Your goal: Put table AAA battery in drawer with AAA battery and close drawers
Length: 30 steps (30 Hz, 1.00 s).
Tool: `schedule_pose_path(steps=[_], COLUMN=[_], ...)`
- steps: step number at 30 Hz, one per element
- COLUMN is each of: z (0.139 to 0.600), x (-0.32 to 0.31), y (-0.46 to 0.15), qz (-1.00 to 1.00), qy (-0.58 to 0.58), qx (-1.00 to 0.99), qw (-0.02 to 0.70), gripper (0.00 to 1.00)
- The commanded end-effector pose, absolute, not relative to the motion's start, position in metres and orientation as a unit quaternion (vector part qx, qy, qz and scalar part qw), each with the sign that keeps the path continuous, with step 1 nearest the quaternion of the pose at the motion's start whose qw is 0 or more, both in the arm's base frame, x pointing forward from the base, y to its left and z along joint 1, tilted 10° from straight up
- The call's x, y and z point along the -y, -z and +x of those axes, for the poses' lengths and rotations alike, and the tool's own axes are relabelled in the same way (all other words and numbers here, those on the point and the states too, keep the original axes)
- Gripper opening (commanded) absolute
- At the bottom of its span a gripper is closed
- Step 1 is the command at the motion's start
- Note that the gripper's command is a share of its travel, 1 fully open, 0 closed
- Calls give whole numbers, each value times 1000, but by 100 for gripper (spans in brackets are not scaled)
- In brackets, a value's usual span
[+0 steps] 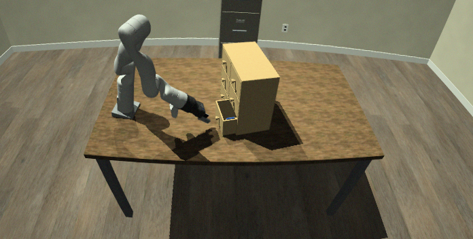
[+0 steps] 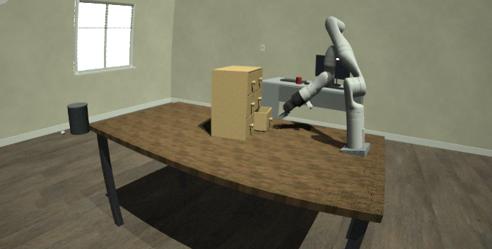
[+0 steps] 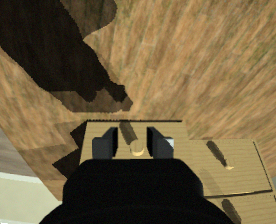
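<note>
The small tan chest (image 1: 256, 105) (image 2: 230, 102) stands upright on the table. One bottom-row drawer (image 1: 229, 127) (image 2: 261, 121) (image 3: 98, 131) is pulled partly out and looks level; the other drawers look pushed in. A blue item (image 1: 230, 118) shows inside the open drawer, by its wall near the chest front; whether it is one battery or two I cannot tell. No battery shows on the table. My gripper (image 1: 206, 120) (image 2: 281, 117) (image 3: 132, 137) is open and empty, a short way in front of the drawer's knob (image 1: 217, 118) (image 2: 271, 119) (image 3: 137, 149). In the wrist view the knob appears between the fingers, without contact.
The closed neighbouring drawer's knob (image 3: 229, 167) is beside the open drawer in the wrist view. The table's near edge (image 1: 234, 163) runs past the open drawer's side. A grey cabinet (image 1: 241, 7) and a desk (image 2: 272, 92) stand off the table.
</note>
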State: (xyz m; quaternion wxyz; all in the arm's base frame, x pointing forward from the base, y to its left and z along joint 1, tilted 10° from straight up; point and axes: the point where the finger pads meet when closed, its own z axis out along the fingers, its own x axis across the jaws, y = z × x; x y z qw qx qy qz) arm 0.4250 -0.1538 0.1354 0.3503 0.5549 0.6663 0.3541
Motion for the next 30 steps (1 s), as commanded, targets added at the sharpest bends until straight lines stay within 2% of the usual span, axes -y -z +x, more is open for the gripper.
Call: schedule_pose_path(steps=[1,30], z=[430,436], x=[148,147], y=[-131,-126], qz=[553,553], qy=[-358,-358], qx=[-668,-668], qw=[346,346], gripper=[67,67])
